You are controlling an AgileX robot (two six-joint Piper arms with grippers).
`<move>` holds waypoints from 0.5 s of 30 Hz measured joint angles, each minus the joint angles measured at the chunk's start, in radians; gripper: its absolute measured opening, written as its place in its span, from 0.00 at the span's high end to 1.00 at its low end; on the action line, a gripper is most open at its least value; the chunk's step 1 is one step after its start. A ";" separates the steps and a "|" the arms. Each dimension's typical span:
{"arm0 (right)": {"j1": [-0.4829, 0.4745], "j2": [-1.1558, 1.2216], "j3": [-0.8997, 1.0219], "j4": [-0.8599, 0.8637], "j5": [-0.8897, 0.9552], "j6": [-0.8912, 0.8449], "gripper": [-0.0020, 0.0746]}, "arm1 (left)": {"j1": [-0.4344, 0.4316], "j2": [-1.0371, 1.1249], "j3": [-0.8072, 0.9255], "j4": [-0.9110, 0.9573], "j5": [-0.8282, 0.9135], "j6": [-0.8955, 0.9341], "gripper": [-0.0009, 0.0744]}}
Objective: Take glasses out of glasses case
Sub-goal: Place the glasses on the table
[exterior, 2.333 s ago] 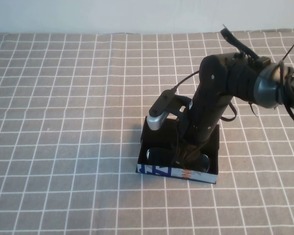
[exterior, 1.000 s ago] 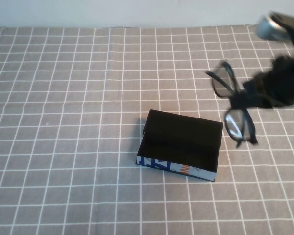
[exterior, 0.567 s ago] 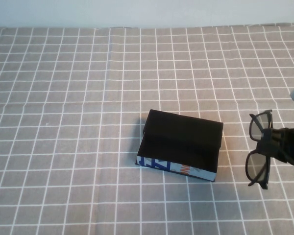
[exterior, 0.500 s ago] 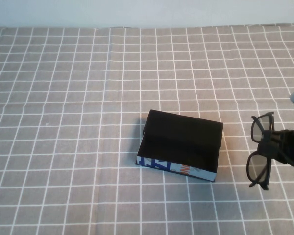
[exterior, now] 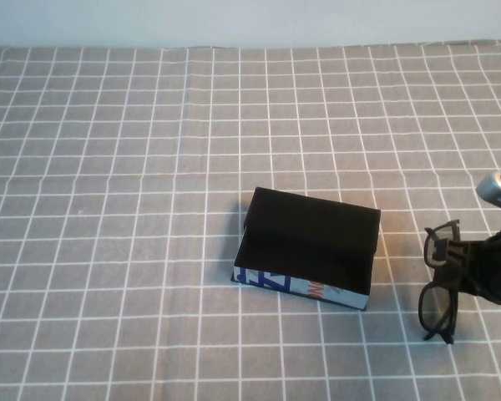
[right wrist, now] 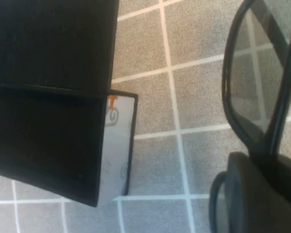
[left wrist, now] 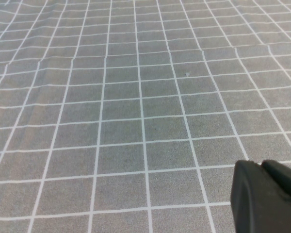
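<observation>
High view: glasses (exterior: 438, 288) out of the glasses case (exterior: 307, 248), set-down pending.
Right gripper (exterior: 461, 264) at 3 o'clock of the empty case, clamped on the glasses' bridge, low over the cloth (exterior: 134, 209). Judged next: lower, release gently. Left gripper (left wrist: 266, 199) parked over bare cloth; finger state can't be told.

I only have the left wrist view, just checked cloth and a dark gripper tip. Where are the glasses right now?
Observer: The glasses are out of the glasses case, held by the right gripper beside the case on the robot's right.
Operator: Anything left in the case?
Observer: The high view shows only its black inside.
Operator: Are the glasses resting on the cloth?
Observer: Cannot tell; the high view shows the frame on end, one lens above the other.
Operator: And my left gripper?
Observer: The left gripper appears only in your view, above bare checked cloth.
</observation>
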 joint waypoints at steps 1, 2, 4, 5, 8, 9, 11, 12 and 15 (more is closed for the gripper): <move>0.000 0.000 0.000 0.002 0.000 0.000 0.87 | 0.000 0.000 0.000 0.000 0.000 0.000 0.99; 0.000 -0.002 -0.006 0.002 0.004 0.000 0.83 | 0.000 0.000 0.000 0.000 0.000 0.000 0.99; 0.000 -0.013 -0.022 -0.011 0.027 0.000 0.78 | 0.000 0.000 0.000 0.000 0.000 0.000 0.99; -0.002 -0.018 -0.031 -0.021 0.042 0.000 0.76 | 0.000 0.000 0.000 0.000 0.000 0.000 0.99; -0.004 -0.044 -0.070 -0.061 0.108 0.000 0.76 | 0.000 0.000 0.000 0.000 0.000 0.000 0.99; -0.006 -0.056 -0.085 -0.074 0.130 0.001 0.76 | 0.000 0.000 0.000 0.000 0.000 0.000 0.99; -0.006 -0.085 -0.109 -0.088 0.162 0.002 0.81 | 0.000 0.000 0.000 0.000 0.000 0.000 0.99; -0.008 -0.107 -0.121 -0.094 0.174 0.002 0.85 | 0.000 0.000 0.000 0.000 0.000 0.000 0.99; -0.008 -0.198 -0.144 -0.115 0.196 0.002 0.95 | 0.000 0.000 0.000 0.000 0.000 0.000 0.99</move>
